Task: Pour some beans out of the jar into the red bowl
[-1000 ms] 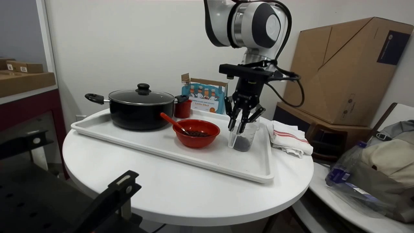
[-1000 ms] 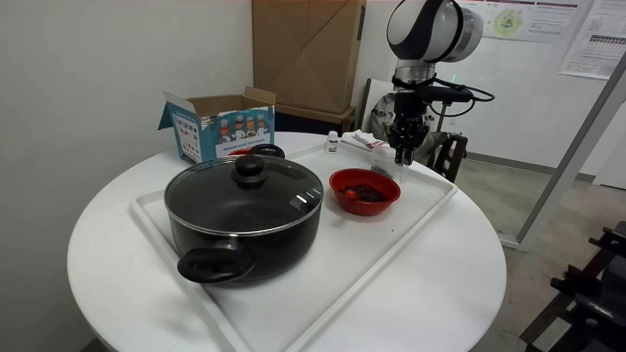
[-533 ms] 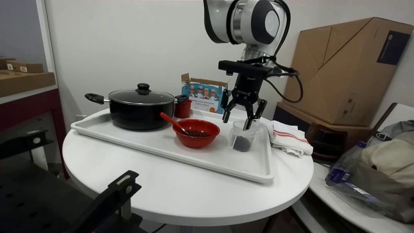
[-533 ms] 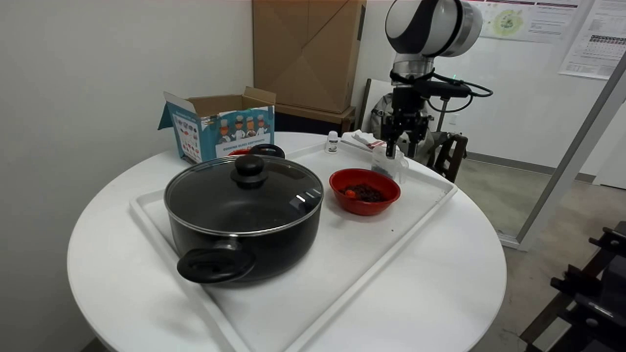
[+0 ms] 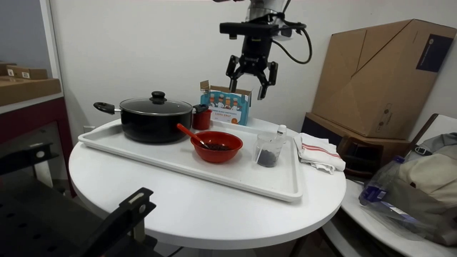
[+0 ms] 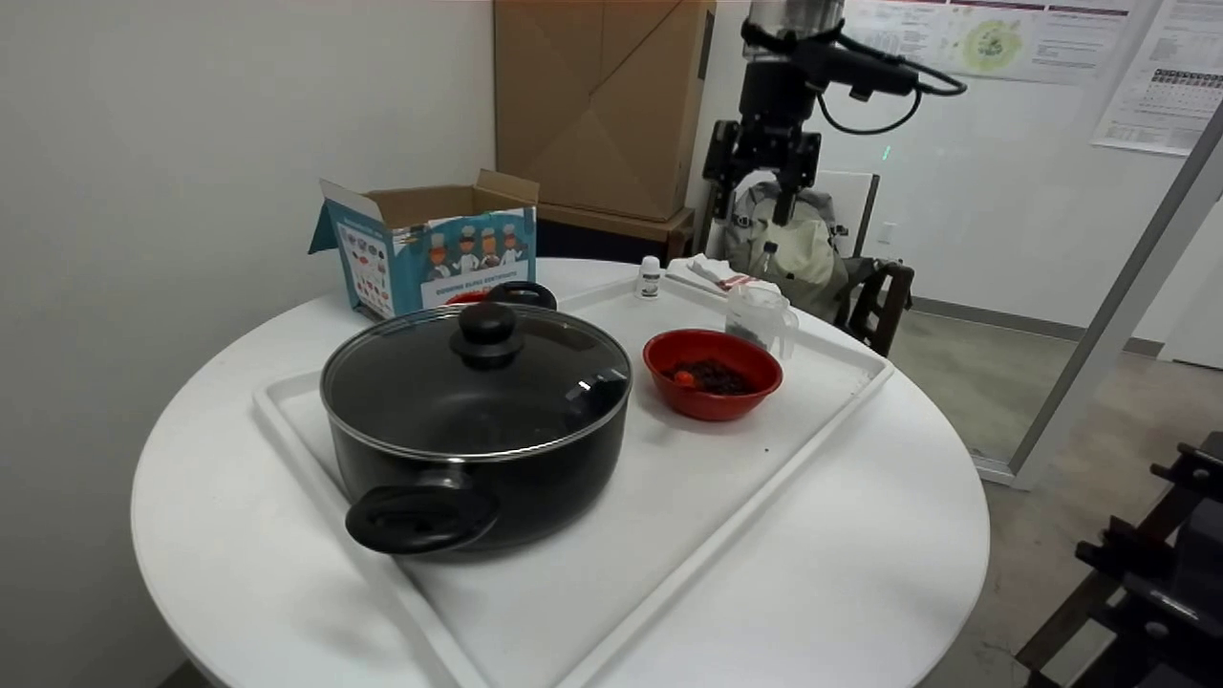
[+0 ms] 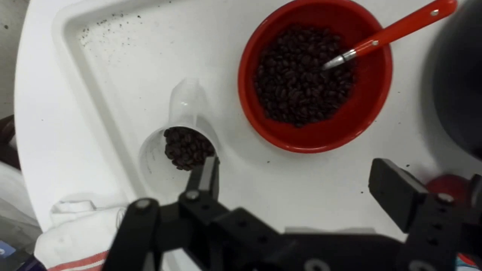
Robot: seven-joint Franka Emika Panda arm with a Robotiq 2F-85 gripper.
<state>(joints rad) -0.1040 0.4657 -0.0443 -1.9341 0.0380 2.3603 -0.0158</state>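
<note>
1. Tool (image 5: 247, 91), black, 2-finger: spread, empty.
2. Clear-plastic cyl. jar (image 5: 267, 148) w/ dark beans (image 7: 188, 148): upright on white rect. tray (image 5: 250, 175), nr round red bowl (image 5: 215, 155).
3. Prob. light, slick, stiffish; grip clear handle (image 7: 186, 99).

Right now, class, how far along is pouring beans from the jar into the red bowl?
Looks done: dark beans lie in the red bowl, though no pouring shows.
In hand: nothing; the gripper hangs open, and the jar stands upright on the tray.
Left: probably nothing, though the jar also holds beans, should more be wanted.
</note>
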